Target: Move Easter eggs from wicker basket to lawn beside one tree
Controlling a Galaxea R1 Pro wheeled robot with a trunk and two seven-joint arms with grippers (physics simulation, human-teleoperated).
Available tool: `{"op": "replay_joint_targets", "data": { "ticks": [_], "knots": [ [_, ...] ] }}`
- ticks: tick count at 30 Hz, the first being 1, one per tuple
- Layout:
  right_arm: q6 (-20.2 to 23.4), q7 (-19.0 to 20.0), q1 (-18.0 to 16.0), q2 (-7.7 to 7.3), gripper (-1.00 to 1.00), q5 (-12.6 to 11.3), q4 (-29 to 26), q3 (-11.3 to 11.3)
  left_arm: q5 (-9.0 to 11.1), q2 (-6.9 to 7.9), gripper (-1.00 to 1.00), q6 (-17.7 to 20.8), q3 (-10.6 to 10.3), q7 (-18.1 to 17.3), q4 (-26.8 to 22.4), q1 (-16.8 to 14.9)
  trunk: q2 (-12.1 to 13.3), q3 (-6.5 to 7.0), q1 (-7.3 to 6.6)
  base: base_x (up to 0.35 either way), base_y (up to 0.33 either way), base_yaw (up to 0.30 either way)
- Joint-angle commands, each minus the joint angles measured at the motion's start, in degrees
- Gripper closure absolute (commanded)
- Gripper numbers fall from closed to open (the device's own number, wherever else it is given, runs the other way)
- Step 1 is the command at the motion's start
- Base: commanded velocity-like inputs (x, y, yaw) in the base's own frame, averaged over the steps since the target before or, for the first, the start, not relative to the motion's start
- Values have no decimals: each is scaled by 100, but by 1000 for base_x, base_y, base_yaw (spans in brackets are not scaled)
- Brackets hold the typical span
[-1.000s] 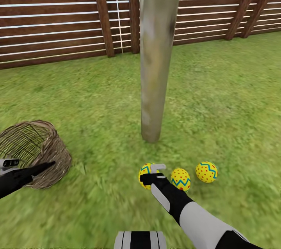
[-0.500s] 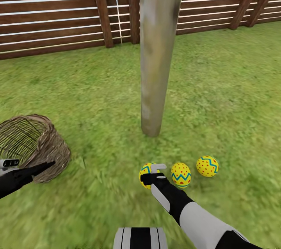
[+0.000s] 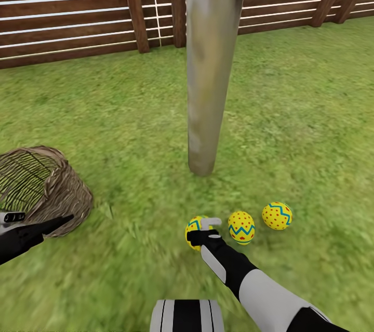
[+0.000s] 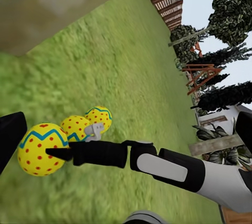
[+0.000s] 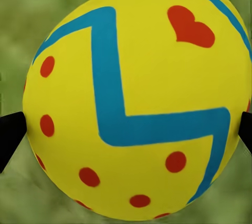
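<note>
My right gripper (image 3: 201,231) is shut on one Easter egg (image 3: 192,227), yellow with red dots and a blue zigzag, low over the lawn (image 3: 291,129). In the right wrist view that egg (image 5: 131,98) sits between two dark fingertips (image 5: 9,132). Two more eggs (image 3: 241,227) (image 3: 277,216) lie on the grass just right of it, close to the base of the pale tree trunk (image 3: 208,88). The wicker basket (image 3: 49,186) lies tipped at the left. My left gripper (image 3: 49,222) hovers open beside it, holding nothing.
A dark slatted wooden fence (image 3: 78,15) runs behind the tree. The left wrist view shows the right arm (image 4: 173,166), the three eggs (image 4: 79,126), dark cypresses (image 4: 231,19) and a palm further off. Open grass lies on all sides.
The whole view has shifted: tree, basket, fence and the two lying eggs sit higher in the picture. Both arms keep their places, with the egg still in the right gripper.
</note>
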Motion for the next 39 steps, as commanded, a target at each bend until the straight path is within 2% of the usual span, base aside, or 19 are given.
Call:
{"op": "replay_joint_targets", "data": {
  "ticks": [1, 14, 27, 39],
  "knots": [
    [-26, -43, -5, 0, 100, -31, -4, 28, -7, 1, -100, 64, 2, -26, -1, -1, -2, -4, -1, 0, 0, 0],
    [-71, -43, -4, 0, 100, -32, -4, 32, -8, 8, -100, 75, 8, -26, -1, -1, -2, -4, -1, 53, 19, 0],
    [-74, -43, -6, 0, 100, -32, -4, 32, -8, 9, -100, 77, 9, -26, -1, -1, -19, -292, 33, 0, 0, 0],
    [-80, -43, -4, 0, 100, -32, -4, 32, -8, 9, -100, 80, 10, -26, -1, -1, -19, -292, 33, 42, 0, 0]
  ]
}}
